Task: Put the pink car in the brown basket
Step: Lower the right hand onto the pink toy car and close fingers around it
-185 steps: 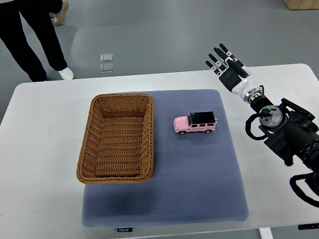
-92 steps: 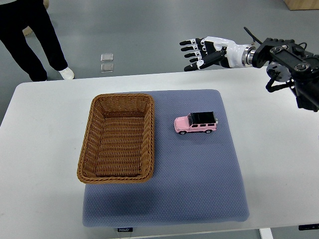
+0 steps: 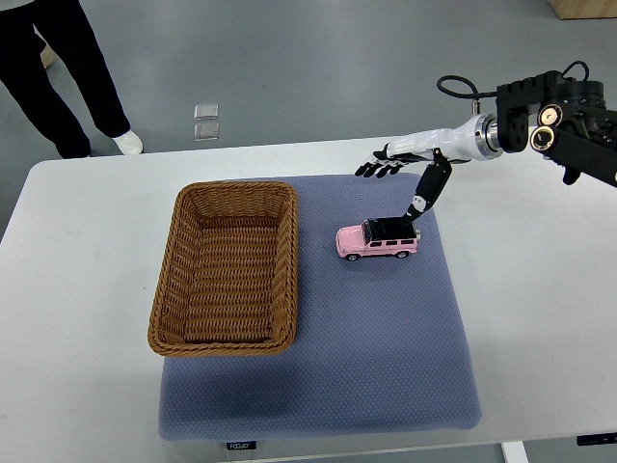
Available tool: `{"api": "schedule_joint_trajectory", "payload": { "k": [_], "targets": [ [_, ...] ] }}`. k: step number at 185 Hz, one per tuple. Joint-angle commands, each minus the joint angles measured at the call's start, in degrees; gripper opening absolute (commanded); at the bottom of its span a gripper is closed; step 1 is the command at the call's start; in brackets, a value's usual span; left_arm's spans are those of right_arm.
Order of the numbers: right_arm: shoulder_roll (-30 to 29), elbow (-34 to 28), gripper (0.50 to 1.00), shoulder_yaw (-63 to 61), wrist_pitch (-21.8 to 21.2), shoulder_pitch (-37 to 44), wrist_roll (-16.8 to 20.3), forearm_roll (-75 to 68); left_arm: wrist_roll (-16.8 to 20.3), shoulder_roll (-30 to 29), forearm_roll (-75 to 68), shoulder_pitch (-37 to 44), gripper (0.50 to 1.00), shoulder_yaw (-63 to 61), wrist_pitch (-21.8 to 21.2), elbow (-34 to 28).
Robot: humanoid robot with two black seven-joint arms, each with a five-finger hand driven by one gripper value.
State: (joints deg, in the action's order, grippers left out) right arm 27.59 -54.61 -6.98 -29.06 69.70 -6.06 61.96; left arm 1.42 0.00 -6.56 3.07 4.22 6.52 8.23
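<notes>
— What lay nearest the robot's side?

— The blue-grey padded mat (image 3: 386, 367) on the white table (image 3: 77, 318). On the mat's left half sat the brown woven wicker basket (image 3: 164, 294), rectangular and with nothing in it, its long side running near to far.

— And the toy?

— The small pink toy car with the black roof (image 3: 378, 238) stood on the mat just right of the basket, apart from it, with a strip of bare mat between. Its long axis ran left to right, square across the basket's long side.

— Which hand was placed for it?

— The white and black right hand (image 3: 405, 166), its arm reaching in from the right edge. It hung just beyond the car, fingers (image 3: 376, 170) stretched out flat toward the left, thumb (image 3: 424, 191) hanging down to the roof's far right corner; whether it touched I could not tell. The hand was spread and grasped nothing. The left hand did not show.

— So the pickup?

— In my judgement the fingers would have to close across the car's short width, then carry it left over the rim.

— Anything farther off?

— A person's dark-trousered legs (image 3: 58, 68) on the grey floor beyond the table.
</notes>
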Motion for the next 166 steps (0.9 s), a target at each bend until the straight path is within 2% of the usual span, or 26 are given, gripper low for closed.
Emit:
{"api": "schedule_joint_trajectory", "payload": {
  "k": [1, 46, 102, 144, 163, 166],
  "targets": [
    [-0.96, -0.06, 0.928, 0.30, 2.16, -1.93, 1.14, 0.09, -0.01, 0.00, -0.03, 0.00, 1.000, 0.00, 0.07, 0.03],
    [-2.72, 0.47, 0.926, 0.30, 5.59, -5.71, 1.93, 0.36, -0.01, 0.00, -0.03, 0.00, 1.000, 0.00, 0.07, -0.14],
    [-6.15, 3.99, 0.907, 1.09, 10.07, -8.26, 2.02, 0.44, -0.01, 0.00, -0.03, 0.00, 1.000, 0.00, 0.07, -0.05],
    [-6.32, 5.22, 0.815, 3.12, 12.18, -8.79, 2.02, 0.44, -0.01, 0.00, -0.03, 0.00, 1.000, 0.00, 0.07, -0.41],
    [-6.32, 5.22, 0.742, 3.99, 12.53, -8.88, 1.93, 0.44, -0.01, 0.00, -0.03, 0.00, 1.000, 0.00, 0.07, -0.41],
    [-6.32, 5.22, 0.717, 4.17, 12.53, -8.88, 1.84, 0.44, -0.01, 0.00, 0.05, 0.00, 1.000, 0.00, 0.07, -0.41]
  ]
}}
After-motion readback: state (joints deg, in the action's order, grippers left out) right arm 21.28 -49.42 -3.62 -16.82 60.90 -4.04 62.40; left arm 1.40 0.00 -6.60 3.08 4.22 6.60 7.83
